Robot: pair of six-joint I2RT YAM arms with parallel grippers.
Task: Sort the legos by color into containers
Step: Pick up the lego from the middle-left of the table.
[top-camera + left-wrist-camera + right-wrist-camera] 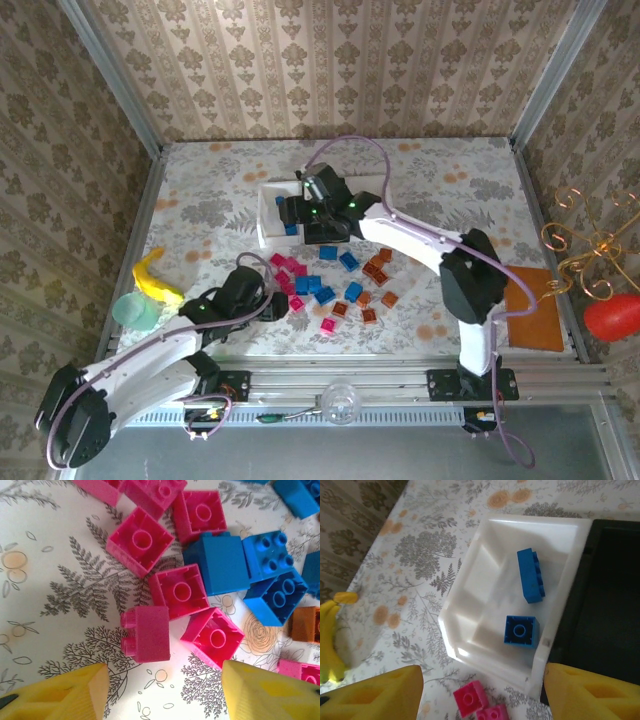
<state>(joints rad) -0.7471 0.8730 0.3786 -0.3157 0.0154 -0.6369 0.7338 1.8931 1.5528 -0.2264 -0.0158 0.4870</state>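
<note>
The legos lie scattered on the flowered tablecloth: pink ones (288, 268), blue ones (318, 288) and orange-brown ones (375, 272). My left gripper (270, 298) hovers low at the pink cluster's near-left edge, open, nothing between its fingers (165, 690). Just beyond its tips lie a pink brick on its side (147, 632) and an upturned pink brick (212, 636). My right gripper (298, 212) hangs open and empty (482, 690) over the near edge of the left white container (470, 580). That container holds two blue bricks (530, 575) (520, 630). The black container (605, 605) adjoins it on the right.
A yellow banana toy (155, 278) and a teal cup (135, 310) sit at the left edge. A flat brown board (535, 310) lies at the right by the right arm's base. Two pink bricks (470, 697) lie just in front of the white container.
</note>
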